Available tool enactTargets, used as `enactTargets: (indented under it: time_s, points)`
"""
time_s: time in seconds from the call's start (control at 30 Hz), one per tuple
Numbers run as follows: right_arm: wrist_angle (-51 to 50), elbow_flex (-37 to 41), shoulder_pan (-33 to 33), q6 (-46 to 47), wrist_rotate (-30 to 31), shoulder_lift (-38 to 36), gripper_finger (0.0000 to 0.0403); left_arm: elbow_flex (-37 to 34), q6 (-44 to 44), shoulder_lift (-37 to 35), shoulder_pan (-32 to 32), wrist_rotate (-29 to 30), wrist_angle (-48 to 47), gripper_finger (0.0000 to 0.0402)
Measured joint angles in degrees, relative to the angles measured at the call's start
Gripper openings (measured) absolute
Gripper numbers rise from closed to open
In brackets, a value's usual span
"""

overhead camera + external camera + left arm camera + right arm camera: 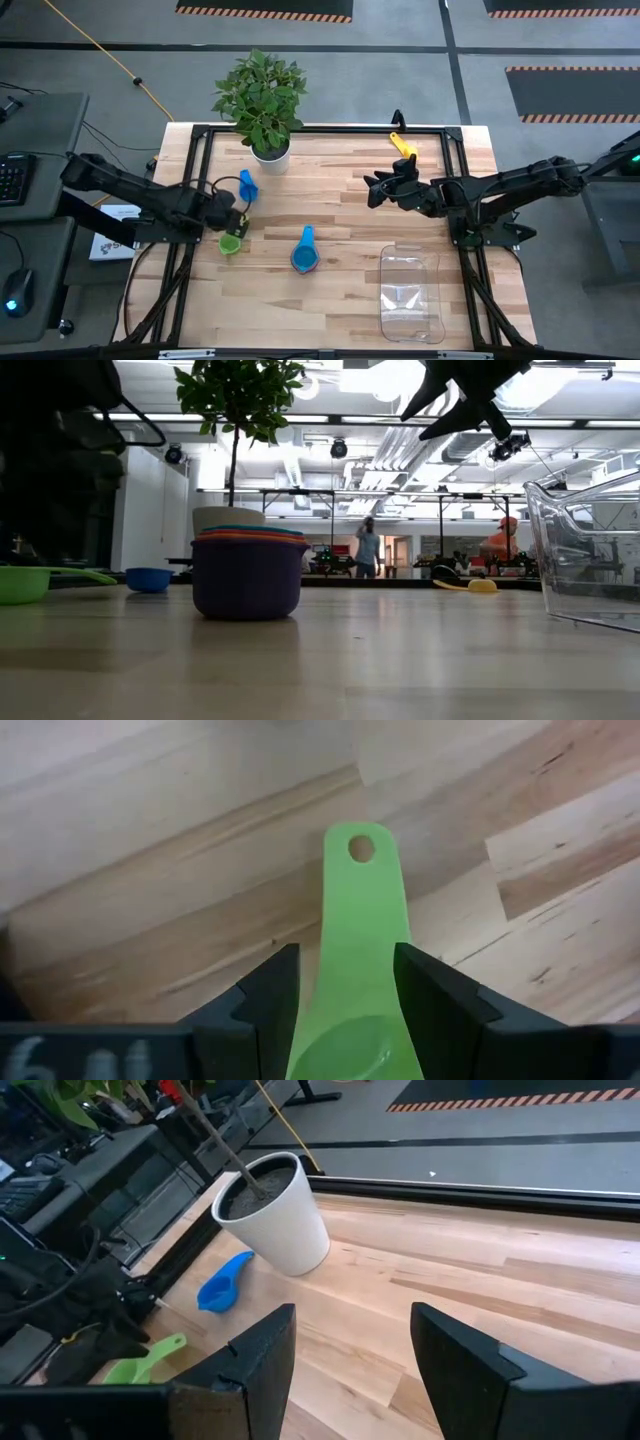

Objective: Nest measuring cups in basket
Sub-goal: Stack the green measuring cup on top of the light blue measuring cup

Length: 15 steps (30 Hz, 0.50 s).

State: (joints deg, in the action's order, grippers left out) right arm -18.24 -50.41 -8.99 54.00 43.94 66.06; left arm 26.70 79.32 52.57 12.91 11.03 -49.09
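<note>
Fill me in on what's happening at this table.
The left gripper sits low at the table's left with its fingers either side of the green measuring cup. The right gripper hangs open and empty above the table. A nested stack of cups stands mid-table; the clear basket holds nothing yet.
</note>
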Motion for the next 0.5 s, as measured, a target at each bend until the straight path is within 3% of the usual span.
enactTargets:
  time_s: [0.5]
  points:
    - [-0.2,0.0,0.0,0.0,0.0,0.0,0.019,-0.1,-4.6,2.4,-4.3,-2.4,2.3,0.0154]
